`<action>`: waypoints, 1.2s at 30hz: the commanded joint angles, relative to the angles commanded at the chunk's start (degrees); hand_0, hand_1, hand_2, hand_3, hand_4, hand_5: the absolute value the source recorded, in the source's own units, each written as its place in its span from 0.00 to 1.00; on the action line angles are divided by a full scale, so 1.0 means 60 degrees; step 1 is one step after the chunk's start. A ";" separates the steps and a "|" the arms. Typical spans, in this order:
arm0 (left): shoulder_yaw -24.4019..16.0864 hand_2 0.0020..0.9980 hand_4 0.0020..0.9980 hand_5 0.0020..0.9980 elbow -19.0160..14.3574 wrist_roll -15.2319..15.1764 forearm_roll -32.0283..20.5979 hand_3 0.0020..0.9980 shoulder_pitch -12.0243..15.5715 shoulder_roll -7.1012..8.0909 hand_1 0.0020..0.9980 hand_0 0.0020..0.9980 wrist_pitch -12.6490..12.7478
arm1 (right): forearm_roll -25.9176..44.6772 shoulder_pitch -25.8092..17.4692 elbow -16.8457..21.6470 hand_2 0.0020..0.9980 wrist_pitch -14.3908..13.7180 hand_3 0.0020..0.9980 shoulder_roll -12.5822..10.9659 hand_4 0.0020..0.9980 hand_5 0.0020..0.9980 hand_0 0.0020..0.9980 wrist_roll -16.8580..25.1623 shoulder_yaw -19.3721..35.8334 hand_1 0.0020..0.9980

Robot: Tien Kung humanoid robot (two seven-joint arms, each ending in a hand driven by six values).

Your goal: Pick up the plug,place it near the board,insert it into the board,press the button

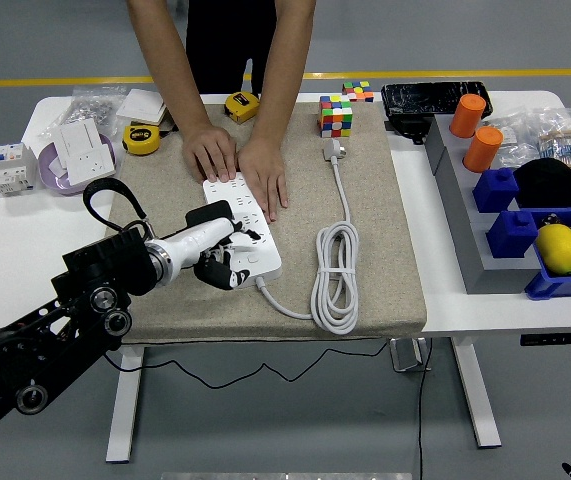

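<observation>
The robot's left hand (215, 252) comes in from the left, and its fingers are curled over the white board beside the black plug (210, 216). The plug sits on the near left part of the white board (250, 225), but I cannot tell if it is pushed all the way in. The board lies on a tan mat (365, 250) on the white desk (25, 240). A person stands at the far side and presses both hands (237, 162) flat on the far end of the board. The board's white cord (333, 275) lies in a loop just to the right. A color cube (336, 116) and two yellow tape measures (142, 139) sit near the far edge. Blue bins (525, 240) with a lemon (558, 247) are well off to the right.
</observation>
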 joint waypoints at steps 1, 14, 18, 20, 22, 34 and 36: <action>-0.0315 0.34 0.68 0.21 -0.0224 -0.0285 0.0078 0.84 0.0181 -0.0045 0.22 0.24 0.0106 | 0.0006 -0.0010 0.0000 0.72 0.0000 0.73 0.0009 1.00 0.83 1.00 0.0003 -0.0003 0.80; -0.3792 0.89 1.00 0.37 -0.2202 -0.4411 -0.2661 0.91 0.3023 -0.0987 0.94 0.85 0.2986 | -0.0044 -0.0100 0.0000 0.72 0.0009 0.73 0.0112 1.00 0.83 1.00 0.0045 -0.0003 0.80; -0.4379 0.96 1.00 0.45 -0.2363 -0.5041 -0.4187 1.00 0.3912 -0.1122 0.99 0.93 0.3035 | -0.0035 -0.0116 0.0000 0.72 0.0007 0.73 0.0097 1.00 0.83 1.00 0.0055 -0.0028 0.79; -0.4439 0.96 1.00 0.45 -0.2337 -0.4893 -0.4954 1.00 0.4365 -0.0864 0.99 0.93 0.2915 | -0.0102 -0.0128 0.0000 0.72 0.0004 0.73 0.0077 1.00 0.83 1.00 0.0036 0.0051 0.79; -0.4469 0.96 1.00 0.45 -0.2319 -0.4600 -0.5180 1.00 0.4744 -0.0623 0.99 0.93 0.2690 | -0.0102 -0.0116 0.0000 0.72 -0.0004 0.73 0.0042 1.00 0.83 1.00 0.0046 0.0074 0.79; -0.4334 0.24 0.48 0.02 -0.2047 -0.2584 -0.1842 0.73 0.5033 0.1155 0.11 0.23 0.1640 | -0.0002 -0.0073 0.0000 0.72 -0.0026 0.73 -0.0134 1.00 0.83 1.00 0.0063 0.0141 0.79; -0.4223 0.17 0.45 0.01 -0.1956 -0.2370 -0.1295 0.67 0.4869 0.1286 0.04 0.19 0.1486 | -0.0009 -0.0062 0.0000 0.72 -0.0024 0.73 -0.0141 1.00 0.83 1.00 0.0049 0.0148 0.79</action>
